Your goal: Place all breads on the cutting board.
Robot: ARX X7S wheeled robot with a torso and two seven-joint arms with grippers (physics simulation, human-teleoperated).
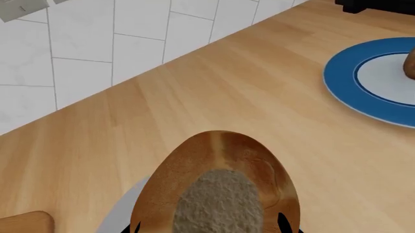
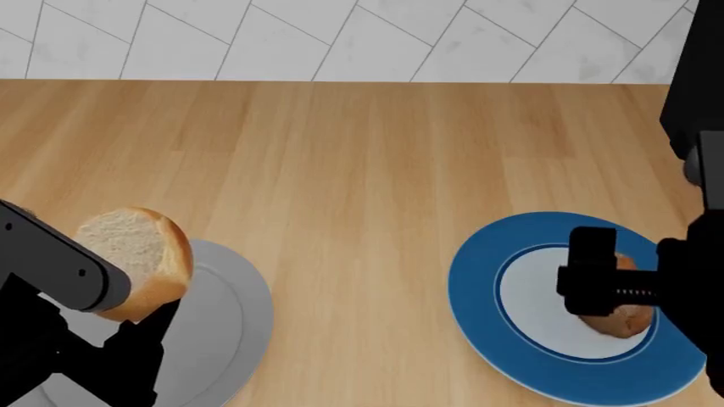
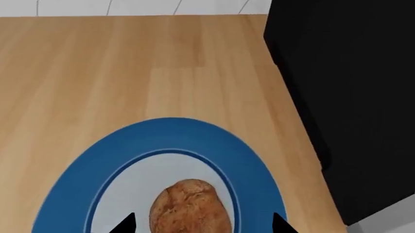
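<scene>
My left gripper (image 1: 209,225) is shut on the golden roll (image 1: 217,194), whose pale crumb face (image 2: 119,237) points up, and holds it above the grey plate (image 2: 232,322). The darker brown roll (image 3: 189,208) lies on the blue-rimmed plate (image 3: 162,136). My right gripper (image 3: 202,224) is open, one fingertip on each side of that roll, apart from it. In the head view the right gripper's body (image 2: 594,275) covers part of the brown roll (image 2: 625,320). A rounded corner of the tan cutting board (image 1: 26,223) shows only in the left wrist view, beside the grey plate (image 1: 120,216).
A black appliance (image 3: 350,97) stands close to the right of the blue-rimmed plate (image 2: 487,280). A white tiled wall (image 2: 339,34) runs along the back of the light wood countertop (image 2: 362,170).
</scene>
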